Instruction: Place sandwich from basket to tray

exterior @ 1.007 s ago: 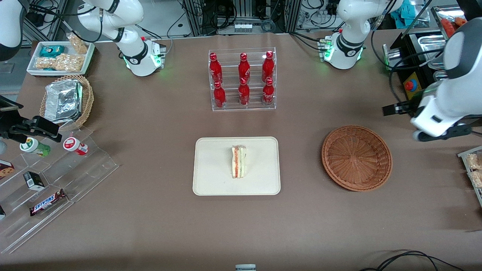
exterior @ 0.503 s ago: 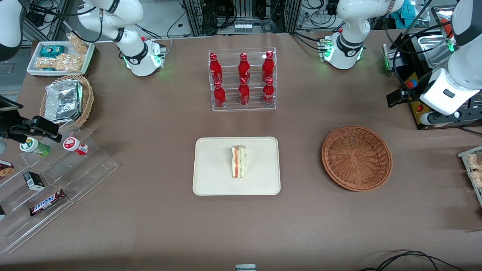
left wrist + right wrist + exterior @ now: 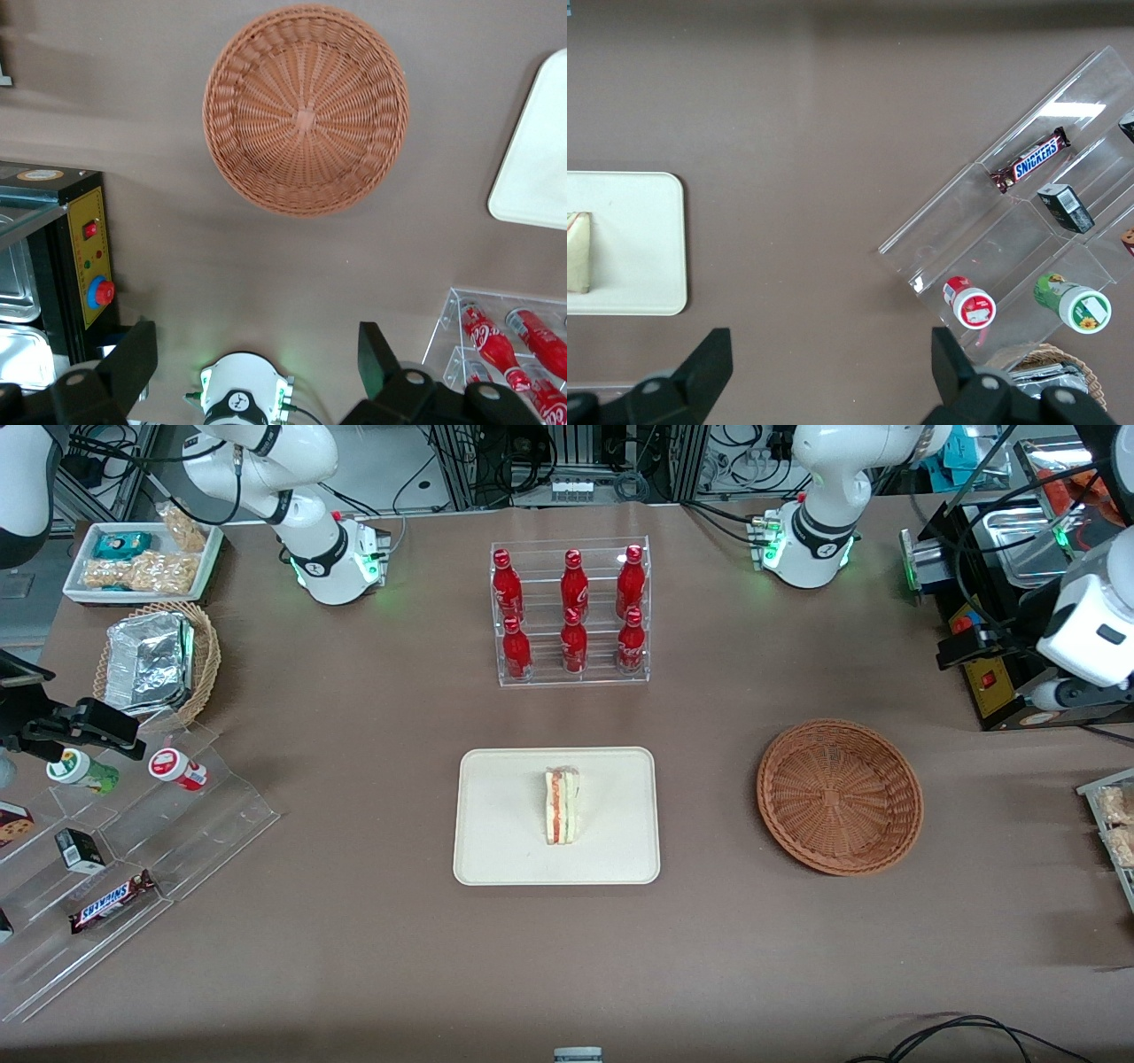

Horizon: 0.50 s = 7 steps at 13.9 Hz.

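Note:
The sandwich stands on its edge on the cream tray, near the tray's middle; the right wrist view also catches the sandwich on the tray. The reddish-brown basket lies beside the tray toward the working arm's end of the table, with nothing in it. My gripper hangs high above the table edge, farther from the front camera than the basket. It is open, with nothing between its fingers. The left wrist view looks down on the basket and a corner of the tray.
A clear rack of red bottles stands farther from the front camera than the tray. A black control box with a red button sits just below my gripper. Toward the parked arm's end are an acrylic snack stand and a tan basket holding a foil container.
My gripper has risen but barely moved sideways. Sandwich, tray and basket have not moved.

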Each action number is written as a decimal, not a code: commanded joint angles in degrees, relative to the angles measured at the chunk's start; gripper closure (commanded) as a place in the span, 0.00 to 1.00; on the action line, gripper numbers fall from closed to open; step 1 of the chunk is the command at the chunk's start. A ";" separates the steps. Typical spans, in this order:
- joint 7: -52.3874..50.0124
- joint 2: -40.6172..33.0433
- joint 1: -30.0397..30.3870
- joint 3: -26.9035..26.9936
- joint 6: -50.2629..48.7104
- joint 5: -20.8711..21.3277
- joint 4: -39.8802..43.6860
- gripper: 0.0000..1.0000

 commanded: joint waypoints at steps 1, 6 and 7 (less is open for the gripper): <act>0.26 -1.96 -2.08 1.03 -1.78 0.30 -1.54 0.00; 0.79 -1.96 -1.73 0.86 -0.38 0.83 -0.05 0.00; 0.88 -1.96 -1.73 0.94 -0.47 0.75 1.17 0.00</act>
